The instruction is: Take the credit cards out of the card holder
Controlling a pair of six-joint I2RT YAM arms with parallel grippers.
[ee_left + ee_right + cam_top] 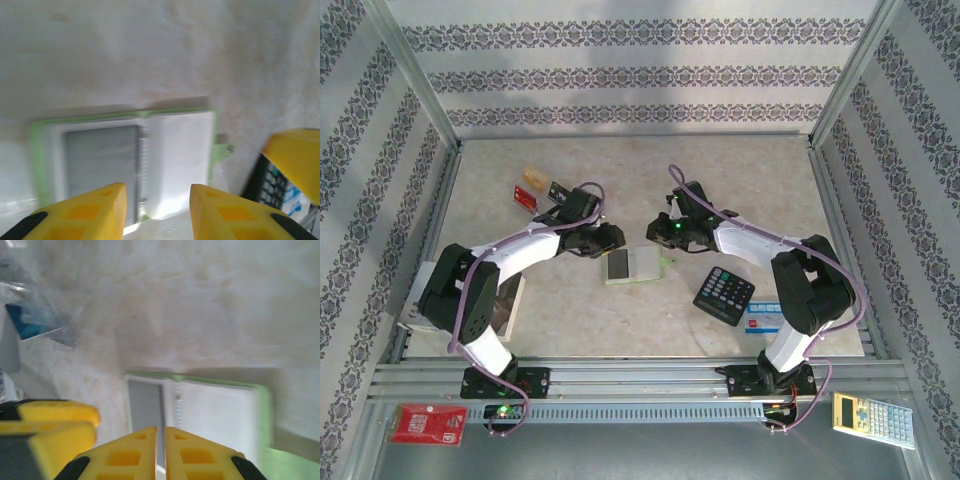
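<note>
Holder [633, 265]: lay open and flat on worktop [770, 190], cream faces up, between both tools. Kept a grey card [102, 165] in one pocket; other face blank. Left tool [157, 212]: hovered at one edge of holder, jaws spread, nothing between them. Right tool [161, 452]: hung over holder from opposite side, jaws pressed together, nothing seen in the pinch. Tan card [533, 179] and red card [523, 198]: lay close together at far left of worktop, well apart from holder. Calculator [724, 295]: sat right of holder, just beside a blue-and-white box [765, 318].
</note>
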